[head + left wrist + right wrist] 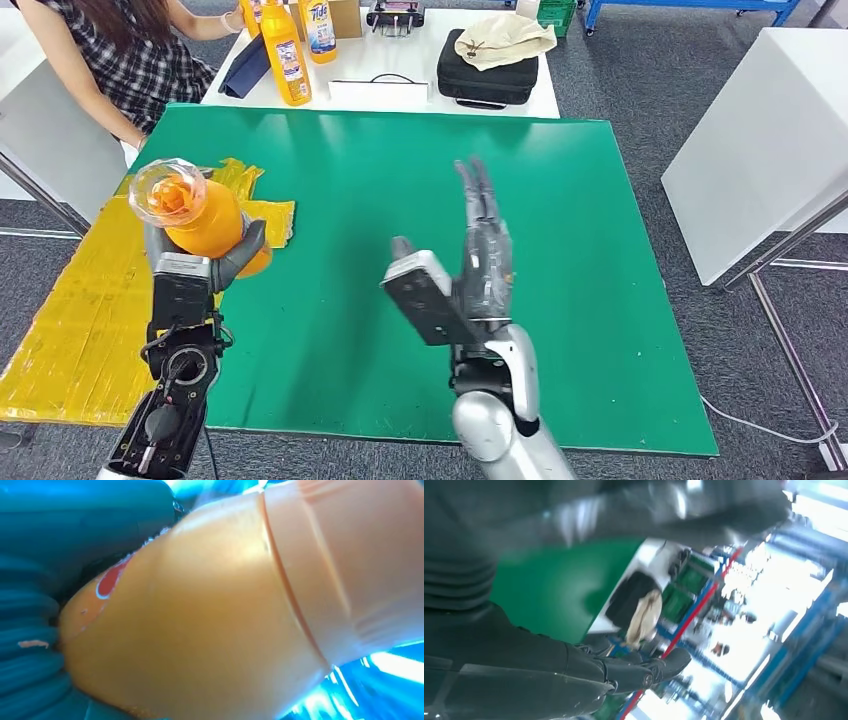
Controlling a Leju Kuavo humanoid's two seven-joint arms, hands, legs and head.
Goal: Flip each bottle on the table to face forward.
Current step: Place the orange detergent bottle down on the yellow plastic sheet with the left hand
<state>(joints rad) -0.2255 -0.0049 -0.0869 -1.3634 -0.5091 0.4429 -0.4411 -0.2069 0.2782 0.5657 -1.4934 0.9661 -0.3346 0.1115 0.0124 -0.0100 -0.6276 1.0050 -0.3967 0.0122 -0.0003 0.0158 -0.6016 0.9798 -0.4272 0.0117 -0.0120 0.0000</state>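
My left hand [205,262] grips an orange bottle [195,214] with a clear cap, held above the left part of the green table [400,200] with the cap end tilted toward me. Up close, the orange bottle [210,625] shows its body and pale cap, with part of a red label. My right hand [478,255] is raised over the middle of the table, fingers straight and close together, holding nothing. Its dark fingers [634,672] stretch out in the right wrist view.
A yellow sheet [80,320] covers the table's left side. A person in a checked shirt [130,50] sits at the far left. On the white table [400,60] behind stand two orange bottles [285,50], a black case [490,75] with a cloth, and a white box [770,140] in the middle.
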